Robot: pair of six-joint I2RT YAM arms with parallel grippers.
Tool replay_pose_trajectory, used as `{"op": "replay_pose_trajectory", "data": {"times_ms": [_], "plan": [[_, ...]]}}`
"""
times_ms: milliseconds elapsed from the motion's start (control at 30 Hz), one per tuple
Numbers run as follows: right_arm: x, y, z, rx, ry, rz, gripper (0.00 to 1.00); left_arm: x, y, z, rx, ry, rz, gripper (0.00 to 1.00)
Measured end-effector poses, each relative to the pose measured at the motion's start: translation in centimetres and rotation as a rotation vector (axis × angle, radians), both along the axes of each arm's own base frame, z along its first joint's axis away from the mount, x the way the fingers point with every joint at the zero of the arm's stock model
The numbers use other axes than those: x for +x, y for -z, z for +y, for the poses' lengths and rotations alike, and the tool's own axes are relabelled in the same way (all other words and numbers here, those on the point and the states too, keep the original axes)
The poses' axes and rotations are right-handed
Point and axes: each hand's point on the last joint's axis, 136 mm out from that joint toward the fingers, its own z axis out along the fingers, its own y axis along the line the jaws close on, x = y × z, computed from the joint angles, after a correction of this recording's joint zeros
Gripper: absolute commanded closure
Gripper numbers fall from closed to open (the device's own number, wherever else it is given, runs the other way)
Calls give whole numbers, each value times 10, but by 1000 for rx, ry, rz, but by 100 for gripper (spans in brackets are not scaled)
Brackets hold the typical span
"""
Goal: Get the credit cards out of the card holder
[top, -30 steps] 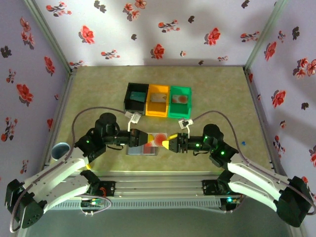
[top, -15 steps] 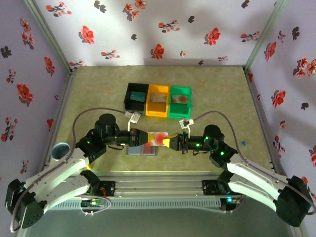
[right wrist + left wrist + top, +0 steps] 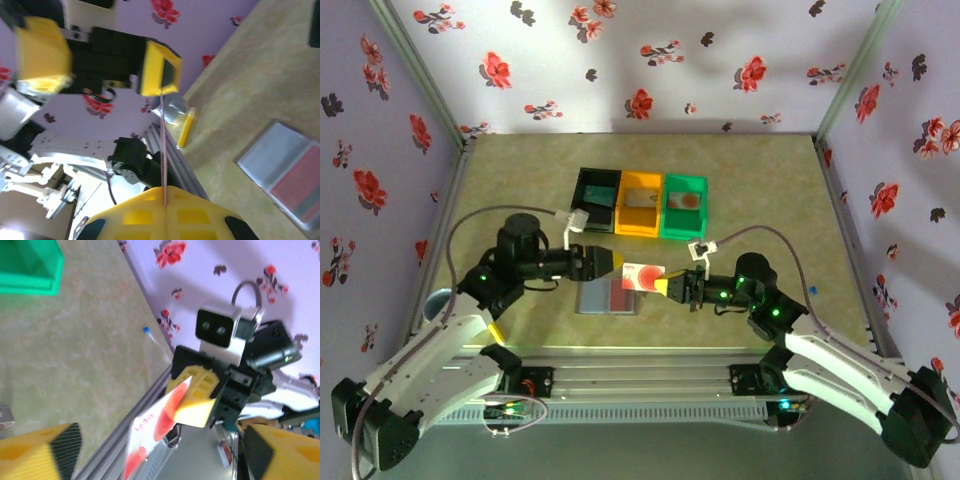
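Note:
The pale credit card (image 3: 642,277) with orange-red round marks hangs in the air above the table. My right gripper (image 3: 666,287) is shut on its right end. In the right wrist view the card (image 3: 163,145) stands edge-on out of the closed yellow fingers (image 3: 135,217). My left gripper (image 3: 612,263) stands open at the card's left end, its fingers apart on either side of the card (image 3: 150,432). The grey card holder (image 3: 608,298) lies open on the table below, with a red card (image 3: 300,181) in its panel.
Black (image 3: 582,196), orange (image 3: 640,226) and green (image 3: 684,232) bins stand in a row behind the grippers. A grey cup (image 3: 442,303) sits at the left edge and a small blue-tipped object (image 3: 813,291) lies at the right. The table's metal front rail (image 3: 640,365) runs close below.
My right gripper has shut on the card's right end. The left gripper has opened, let go of the card and drawn back up and to the left.

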Motion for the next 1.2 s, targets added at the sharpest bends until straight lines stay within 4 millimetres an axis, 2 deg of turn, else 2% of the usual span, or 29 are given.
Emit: {"op": "replay_pose_trajectory", "data": {"times_ms": [167,367,633,733,933,1000,1200], "plan": [[22,-5,-12,-61,100,-21,100,23,-19,25,45,-114,-59,0],[61,-19,-31,-128,242,-20,100,49,-18,44,167,-247,-92,0],[127,-20,-66,-222,442,84,100,84,-17,77,356,-456,-203,0],[152,-10,-72,-281,487,145,100,94,-11,91,422,-532,-233,0],[190,23,-77,-393,531,246,100,99,23,113,570,-591,-233,0],[200,33,-78,-436,545,271,100,100,24,118,595,-604,-252,0],[235,44,-81,-506,595,285,100,90,18,131,610,-632,-341,0]]}}
